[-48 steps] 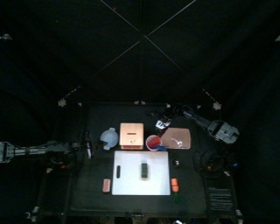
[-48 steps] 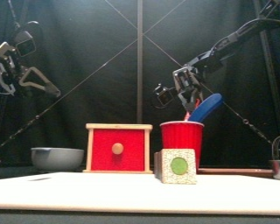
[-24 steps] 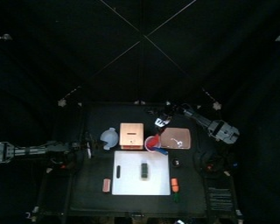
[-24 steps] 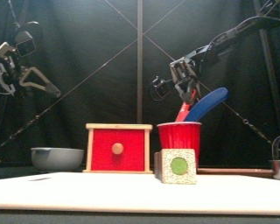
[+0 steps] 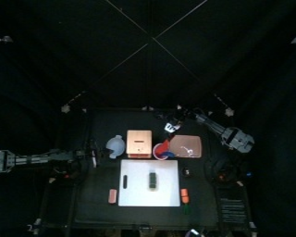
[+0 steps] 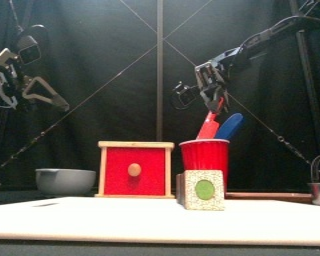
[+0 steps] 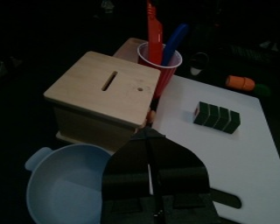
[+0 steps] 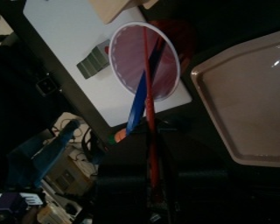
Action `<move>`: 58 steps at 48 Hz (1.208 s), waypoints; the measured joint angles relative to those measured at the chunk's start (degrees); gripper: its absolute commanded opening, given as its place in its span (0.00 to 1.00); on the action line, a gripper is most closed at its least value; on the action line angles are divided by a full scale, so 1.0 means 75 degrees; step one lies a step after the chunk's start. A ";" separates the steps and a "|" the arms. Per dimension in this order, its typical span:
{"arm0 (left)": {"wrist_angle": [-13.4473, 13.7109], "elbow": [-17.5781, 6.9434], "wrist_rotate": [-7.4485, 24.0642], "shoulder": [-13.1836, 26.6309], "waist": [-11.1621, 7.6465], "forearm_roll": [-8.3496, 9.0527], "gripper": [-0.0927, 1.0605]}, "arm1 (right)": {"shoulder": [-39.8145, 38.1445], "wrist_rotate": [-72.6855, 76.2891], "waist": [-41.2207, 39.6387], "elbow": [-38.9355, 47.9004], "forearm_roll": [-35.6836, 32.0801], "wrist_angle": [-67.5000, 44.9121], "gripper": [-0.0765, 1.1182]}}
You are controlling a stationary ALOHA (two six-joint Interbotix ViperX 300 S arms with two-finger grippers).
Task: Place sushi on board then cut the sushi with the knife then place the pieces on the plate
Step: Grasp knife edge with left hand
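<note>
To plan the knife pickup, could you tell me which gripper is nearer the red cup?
Right. The right gripper hangs just above the red cup, shut on the red knife standing in it; the left gripper is far off over the table's left side.

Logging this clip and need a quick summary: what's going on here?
The right hand is over the red cup, closed on the red knife that stands in it beside the blue knife. The sushi lies whole on the white board, not yet cut. The left hand hangs shut at the left.
</note>
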 measured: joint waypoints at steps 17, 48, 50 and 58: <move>0.0000 -0.0094 0.0000 0.0012 0.0023 0.0000 0.06 | -0.0797 0.0000 -0.0293 0.0129 -0.0035 -0.0082 0.37; -0.0047 -0.0457 0.0000 0.0000 0.0234 0.0012 0.06 | -0.4301 -0.0094 -0.0363 0.2016 -0.0328 0.0715 0.37; -0.0047 -0.0480 0.0000 0.0012 0.0246 0.0000 0.06 | -0.4629 -0.0105 -0.0352 0.2215 -0.0340 0.0949 0.37; -0.0176 -0.0504 0.0000 0.0000 0.0246 0.0012 0.06 | -0.5449 -0.0141 -0.0012 0.3035 -0.0316 0.2004 0.37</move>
